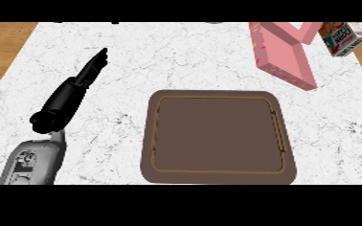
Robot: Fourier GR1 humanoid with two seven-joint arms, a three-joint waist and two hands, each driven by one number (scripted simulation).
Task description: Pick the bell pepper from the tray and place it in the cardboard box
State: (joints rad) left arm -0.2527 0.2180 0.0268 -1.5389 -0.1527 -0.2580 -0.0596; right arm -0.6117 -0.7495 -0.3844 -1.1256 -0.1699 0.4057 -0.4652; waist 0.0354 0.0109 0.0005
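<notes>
Left hand [74, 92] rested with fingers straight, pressed together; brown tray [216, 177] lay right of it, pink box [284, 57] beyond, further right.

Left hand [74, 92] at view's left, fingers straight (holding nothing).

This looks like a home kitchen: a white, grey-veined marble countertop [176, 57] fills the frame, with a brown rectangular serving tray [218, 177] at lower centre and what may be a small printed food carton [339, 38] at the upper right edge.
</notes>
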